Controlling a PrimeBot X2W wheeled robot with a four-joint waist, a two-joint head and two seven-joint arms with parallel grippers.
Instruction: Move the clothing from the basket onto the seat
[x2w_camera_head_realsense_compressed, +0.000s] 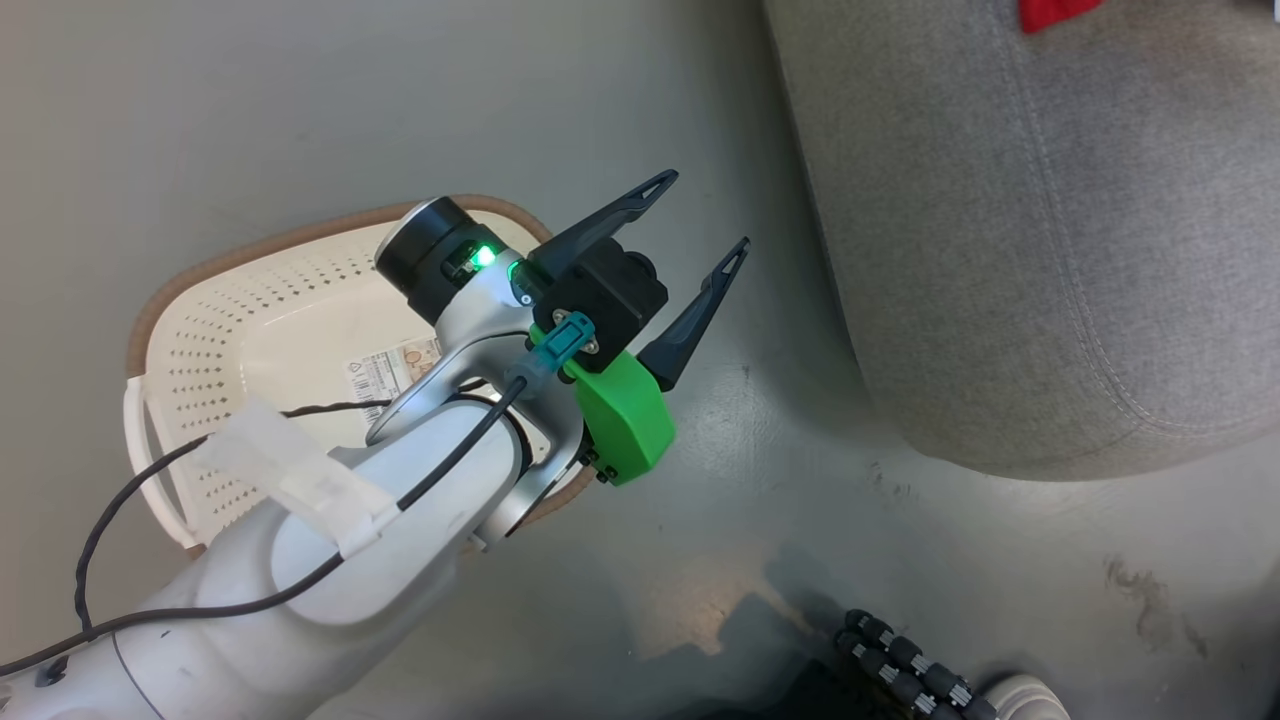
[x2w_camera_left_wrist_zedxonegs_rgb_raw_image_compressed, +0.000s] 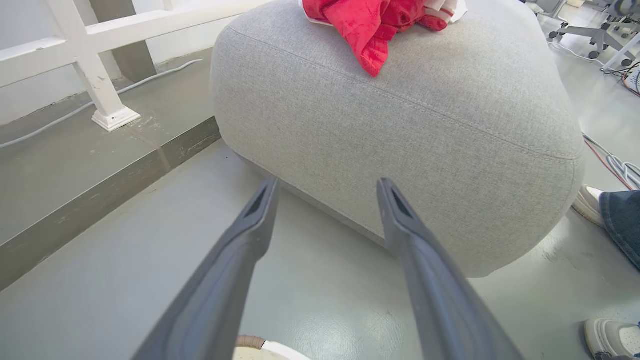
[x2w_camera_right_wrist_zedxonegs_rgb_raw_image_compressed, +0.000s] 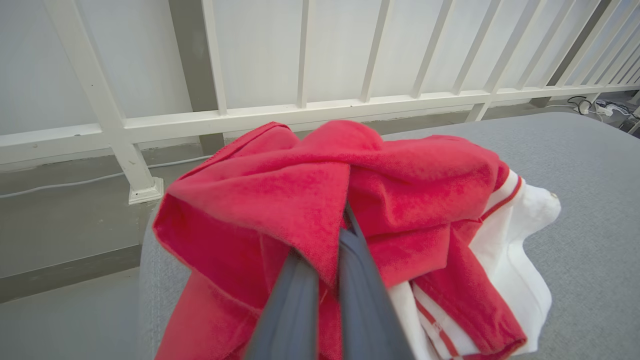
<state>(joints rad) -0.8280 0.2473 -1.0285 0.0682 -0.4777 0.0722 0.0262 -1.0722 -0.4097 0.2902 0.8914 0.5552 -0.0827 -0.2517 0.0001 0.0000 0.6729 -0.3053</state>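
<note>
Some soft, light clothing (x2w_camera_right_wrist_zedxonegs_rgb_raw_image_compressed: 310, 200) lay on the seat (x2w_camera_right_wrist_zedxonegs_rgb_raw_image_compressed: 590, 200), our right gripper (x2w_camera_right_wrist_zedxonegs_rgb_raw_image_compressed: 330, 250) pinching a bunched fold, a sound hold we judged, left gripper (x2w_camera_left_wrist_zedxonegs_rgb_raw_image_compressed: 325, 187) spread beside it.

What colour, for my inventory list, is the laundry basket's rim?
Brown rim on the cream-white perforated laundry basket; the head view shows it best.

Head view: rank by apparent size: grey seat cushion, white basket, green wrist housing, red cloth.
1. large grey woven-fabric seat cushion
2. cream perforated plastic basket, partly behind the arm
3. green plastic wrist housing, closeness inflates it
4. red fabric clothing, cropped at the top edge
</note>
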